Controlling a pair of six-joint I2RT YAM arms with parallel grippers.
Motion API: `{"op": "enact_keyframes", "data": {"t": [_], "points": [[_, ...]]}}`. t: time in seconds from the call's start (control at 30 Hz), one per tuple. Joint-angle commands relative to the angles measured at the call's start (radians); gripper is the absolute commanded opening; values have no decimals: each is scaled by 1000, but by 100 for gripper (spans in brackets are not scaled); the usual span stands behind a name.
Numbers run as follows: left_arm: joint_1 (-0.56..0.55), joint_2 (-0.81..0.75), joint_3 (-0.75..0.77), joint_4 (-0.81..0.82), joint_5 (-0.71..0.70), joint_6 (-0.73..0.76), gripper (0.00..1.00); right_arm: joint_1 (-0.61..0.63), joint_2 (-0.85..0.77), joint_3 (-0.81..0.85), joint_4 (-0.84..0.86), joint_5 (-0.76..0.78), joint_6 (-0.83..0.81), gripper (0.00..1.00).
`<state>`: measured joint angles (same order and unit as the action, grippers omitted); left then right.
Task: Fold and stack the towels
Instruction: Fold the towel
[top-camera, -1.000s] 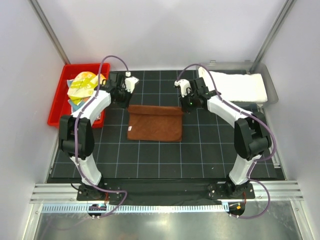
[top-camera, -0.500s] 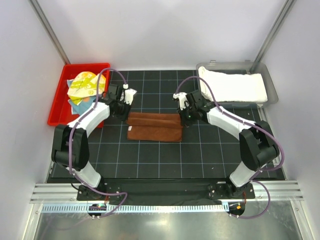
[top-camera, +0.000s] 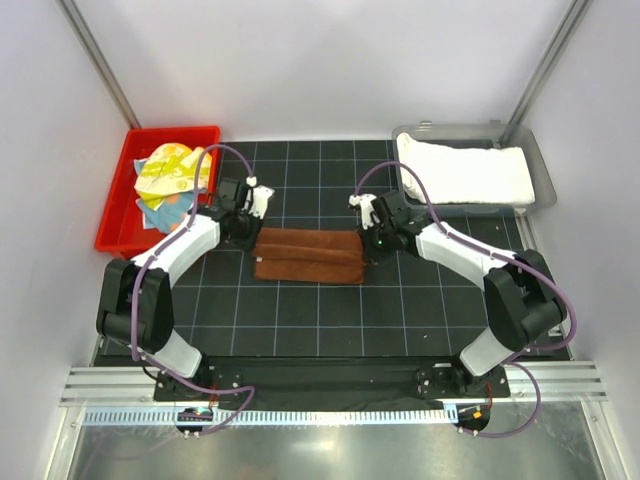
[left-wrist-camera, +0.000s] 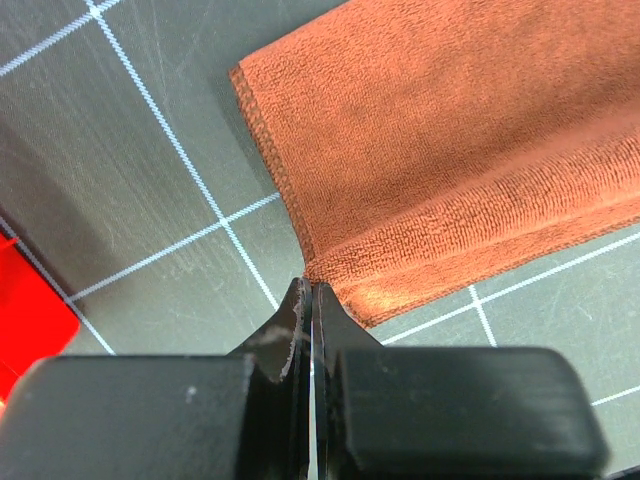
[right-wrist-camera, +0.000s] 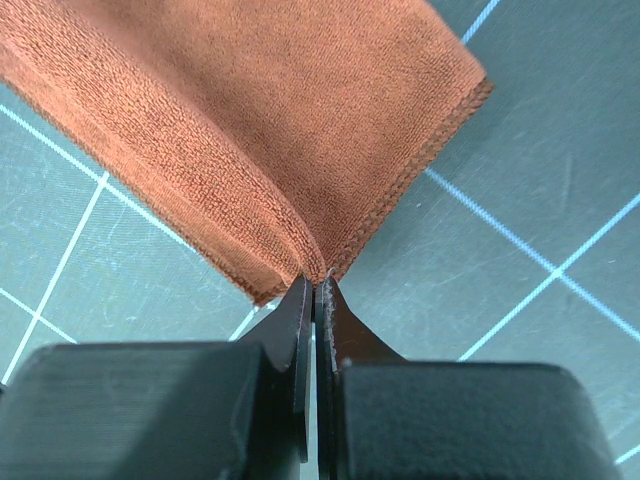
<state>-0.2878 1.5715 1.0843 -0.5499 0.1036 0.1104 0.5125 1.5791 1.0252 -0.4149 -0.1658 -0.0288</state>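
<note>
The left pincer (left-wrist-camera: 308, 292) and the right pincer (right-wrist-camera: 314, 282) each clench a folded end of the rust-brown towel (top-camera: 308, 256), which lies doubled over on the gridded tabletop (top-camera: 320, 312).

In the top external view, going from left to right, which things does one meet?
Red bin → left tool → rust-brown towel → right tool → white towel, lying in the grey tray.

One brown towel (top-camera: 308, 256), one white towel (top-camera: 465, 172), one yellow towel (top-camera: 168, 170), one blue towel (top-camera: 158, 207), two arms (top-camera: 185, 238) (top-camera: 455, 248), one bin (top-camera: 113, 205), one tray (top-camera: 450, 130)
</note>
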Motion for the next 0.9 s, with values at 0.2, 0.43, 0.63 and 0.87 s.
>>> {"op": "enact_keyframes", "data": {"t": [0.2,0.43,0.63,0.87], "points": [[-22,-31,-24,34,-90,-44,0,23,-48,-45,18,6,66,1],[-25,-31,-44,28,-142,-69,0,24,-68,-53,-10,17,82,1],[-28,-28,-53,28,-153,-104,0,26,-93,-77,5,-9,119,2],[-51,-19,-61,7,-171,-133,1,26,-93,-135,41,-69,178,10]]}}
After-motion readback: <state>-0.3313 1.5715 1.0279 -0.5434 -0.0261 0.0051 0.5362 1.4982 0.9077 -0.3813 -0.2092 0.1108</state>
